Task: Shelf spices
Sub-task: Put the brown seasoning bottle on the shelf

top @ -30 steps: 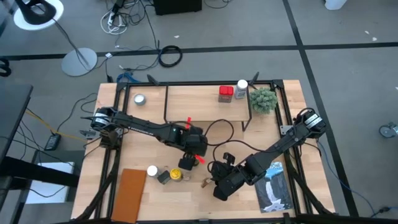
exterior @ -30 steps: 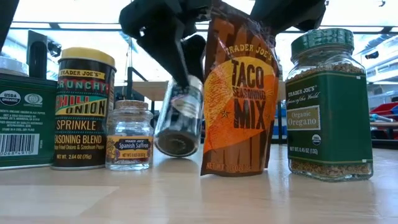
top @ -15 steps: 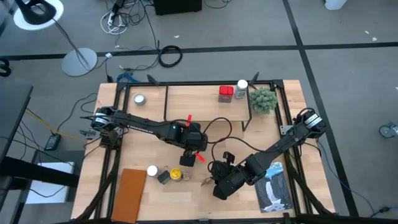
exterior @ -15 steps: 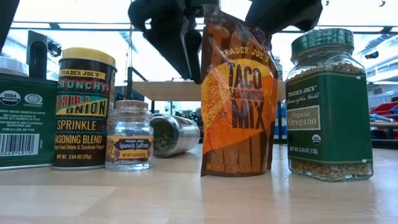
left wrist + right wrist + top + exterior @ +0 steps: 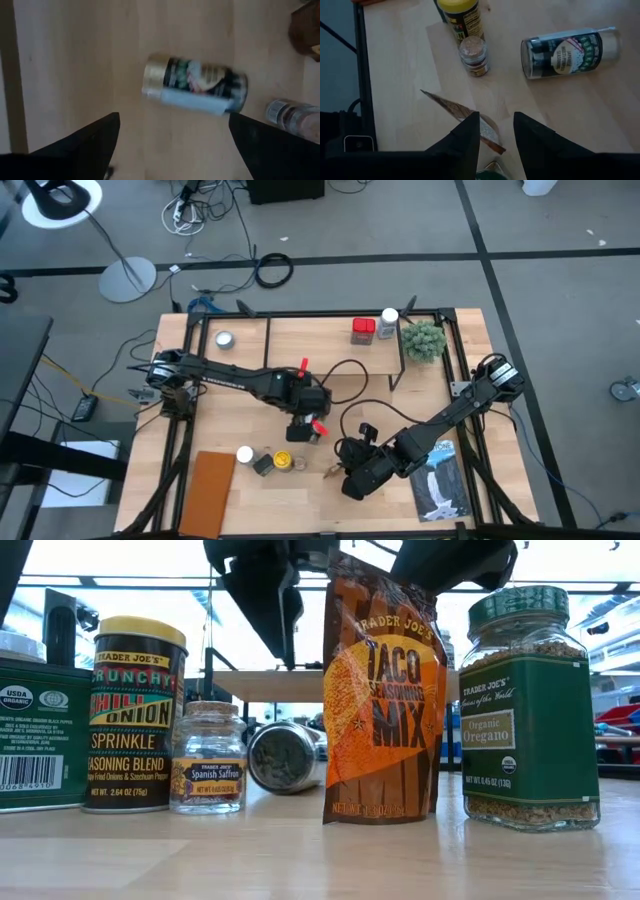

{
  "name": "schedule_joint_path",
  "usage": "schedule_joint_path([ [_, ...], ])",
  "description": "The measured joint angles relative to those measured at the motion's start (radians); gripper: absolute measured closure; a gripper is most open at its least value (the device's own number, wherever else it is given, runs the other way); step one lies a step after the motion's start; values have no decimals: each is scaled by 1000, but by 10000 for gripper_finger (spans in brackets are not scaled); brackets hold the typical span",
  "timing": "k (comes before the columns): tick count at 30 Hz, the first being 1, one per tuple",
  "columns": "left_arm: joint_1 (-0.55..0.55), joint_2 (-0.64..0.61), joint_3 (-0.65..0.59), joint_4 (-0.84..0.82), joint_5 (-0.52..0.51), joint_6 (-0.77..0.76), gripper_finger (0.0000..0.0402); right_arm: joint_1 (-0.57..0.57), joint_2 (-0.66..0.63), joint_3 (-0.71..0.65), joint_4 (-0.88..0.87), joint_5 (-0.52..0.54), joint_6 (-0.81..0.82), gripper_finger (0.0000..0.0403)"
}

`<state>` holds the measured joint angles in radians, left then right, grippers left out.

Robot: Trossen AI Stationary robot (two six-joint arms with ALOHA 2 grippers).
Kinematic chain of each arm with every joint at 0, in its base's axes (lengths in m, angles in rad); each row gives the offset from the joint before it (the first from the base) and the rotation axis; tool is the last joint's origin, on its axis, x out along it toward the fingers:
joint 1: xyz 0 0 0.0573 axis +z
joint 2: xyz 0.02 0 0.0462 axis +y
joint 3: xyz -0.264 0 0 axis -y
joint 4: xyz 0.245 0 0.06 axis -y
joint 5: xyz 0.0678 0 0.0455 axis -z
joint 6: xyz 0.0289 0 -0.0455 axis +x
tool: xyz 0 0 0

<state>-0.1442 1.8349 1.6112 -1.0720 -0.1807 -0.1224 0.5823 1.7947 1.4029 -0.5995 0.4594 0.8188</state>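
My right gripper (image 5: 495,122) is partly open and empty above the orange-brown taco seasoning packet (image 5: 385,690), which stands upright near the table's front edge. My left gripper (image 5: 172,120) hangs open above a dark glass spice jar (image 5: 195,85) with a metal cap. The jar lies on its side on the table, clear of the fingers, and also shows in the low view (image 5: 285,755). The shelf (image 5: 330,350) stands at the far side with a red-topped jar (image 5: 363,330) and a white-topped bottle (image 5: 388,323) on its plank. My right gripper holds nothing between its two fingers, coming slanting down from above. Its fingers are clear of the packet's top (image 5: 385,565). The packet stands upright below them, its bottom edge (image 5: 380,817) down at the tabletop.
Near the front stand a green tin (image 5: 40,730), a yellow-lidded chili onion can (image 5: 135,710), a small saffron jar (image 5: 208,755) and a green oregano jar (image 5: 530,705). A brown board (image 5: 207,490), a book (image 5: 440,480), a plant (image 5: 423,340) and a silver tin (image 5: 224,339) lie around.
The dark jar, which stood tilted under my left gripper's fingers, has fallen onto its side and now lies on the table with its base toward the near edge. My left gripper has risen toward the far edge and rolled about its wrist.
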Motion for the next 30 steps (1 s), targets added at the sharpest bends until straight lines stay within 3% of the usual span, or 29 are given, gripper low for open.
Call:
schedule_joint_path([
  [7, -42, -42, -1, -79, -155, -259, 22, 0, 0, 0, -33, -11, 25, 284],
  [13, -103, -65, -1, -38, -241, -490, 40, 7, 0, 0, -235, -3, 165, 284],
  [17, -124, -57, -1, 6, -269, -607, 53, 35, -1, 0, -367, 82, 252, 284],
  [22, -149, -55, -1, 99, -298, -677, 66, 66, -37, 0, -401, 208, 270, 284],
  [30, -173, -25, -61, 163, -314, -859, 78, 205, -113, 0, -592, 319, 596, 284],
])
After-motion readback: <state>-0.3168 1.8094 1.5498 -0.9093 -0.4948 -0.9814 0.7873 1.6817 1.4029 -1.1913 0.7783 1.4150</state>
